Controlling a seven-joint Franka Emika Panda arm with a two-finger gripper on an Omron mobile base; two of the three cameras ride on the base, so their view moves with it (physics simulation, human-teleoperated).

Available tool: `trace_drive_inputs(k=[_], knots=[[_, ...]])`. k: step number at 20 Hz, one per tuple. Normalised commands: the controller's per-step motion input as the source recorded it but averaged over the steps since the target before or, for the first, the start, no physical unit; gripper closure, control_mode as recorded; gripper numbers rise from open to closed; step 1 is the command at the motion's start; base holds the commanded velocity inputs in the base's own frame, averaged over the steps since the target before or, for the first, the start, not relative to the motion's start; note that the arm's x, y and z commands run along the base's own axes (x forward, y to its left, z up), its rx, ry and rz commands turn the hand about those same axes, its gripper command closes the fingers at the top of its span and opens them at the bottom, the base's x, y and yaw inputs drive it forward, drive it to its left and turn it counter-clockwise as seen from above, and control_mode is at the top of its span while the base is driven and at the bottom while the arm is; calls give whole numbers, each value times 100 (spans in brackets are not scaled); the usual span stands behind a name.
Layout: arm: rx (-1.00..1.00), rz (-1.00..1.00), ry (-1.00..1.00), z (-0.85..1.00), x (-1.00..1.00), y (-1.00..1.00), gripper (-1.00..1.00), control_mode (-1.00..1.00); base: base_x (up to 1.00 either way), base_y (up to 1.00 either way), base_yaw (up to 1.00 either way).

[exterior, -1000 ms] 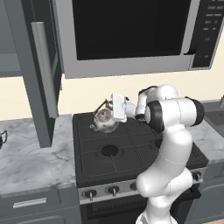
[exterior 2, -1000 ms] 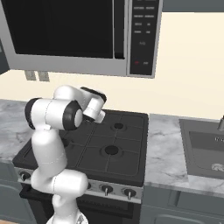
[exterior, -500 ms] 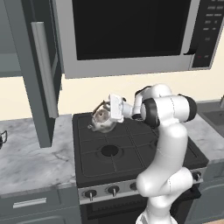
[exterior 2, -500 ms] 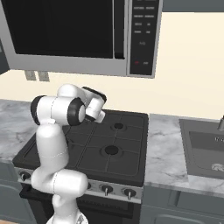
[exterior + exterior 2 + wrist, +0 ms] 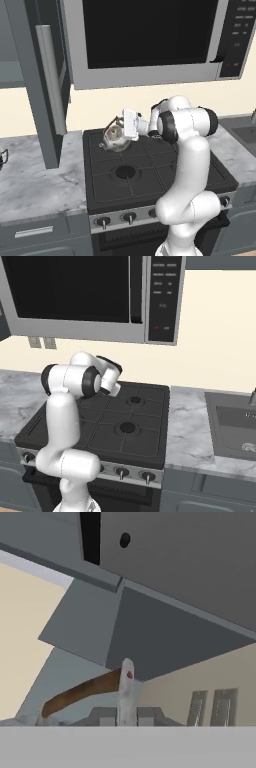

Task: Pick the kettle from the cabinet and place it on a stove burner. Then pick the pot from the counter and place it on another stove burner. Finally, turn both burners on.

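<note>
The silver kettle (image 5: 115, 138) hangs tilted just above the back left burner of the black stove (image 5: 150, 172). My gripper (image 5: 124, 125) is shut on its arched handle (image 5: 80, 692), which runs left from between my fingertips (image 5: 102, 714) in the hand view. The front left burner (image 5: 125, 172) lies bare below it. The dark grey cabinet stands at the left with its door (image 5: 47, 85) swung open. A small dark piece (image 5: 2, 157) on the marble counter (image 5: 35, 180) is cut off at the frame's left edge; I cannot tell whether it is the pot.
A large microwave (image 5: 145, 40) hangs close above the stove. Knobs (image 5: 129, 217) line the stove's front. A sink (image 5: 235, 426) is set in the counter to the right. The right burners (image 5: 127, 427) are bare. Wall outlets (image 5: 210, 707) sit behind the counter.
The kettle has moved slightly left and down toward the back left burner, still held. The arm's elbow has shifted a little with it.
</note>
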Motion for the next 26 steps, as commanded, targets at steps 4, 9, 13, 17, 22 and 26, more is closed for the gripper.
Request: trace_drive_inputs(k=[4,9,13,17,22,26], knots=[[0,0,0,-18,25,6,100,-100,0,0,0],[0,0,0,-19,23,4,100,-100,0,0,0],[0,0,0,-22,25,9,100,-100,0,0,0],[0,0,0,-23,25,8,100,-100,0,0,0],[0,0,0,-24,22,4,100,-100,0,0,0],[0,0,-1,-41,9,0,100,-100,0,0,0]])
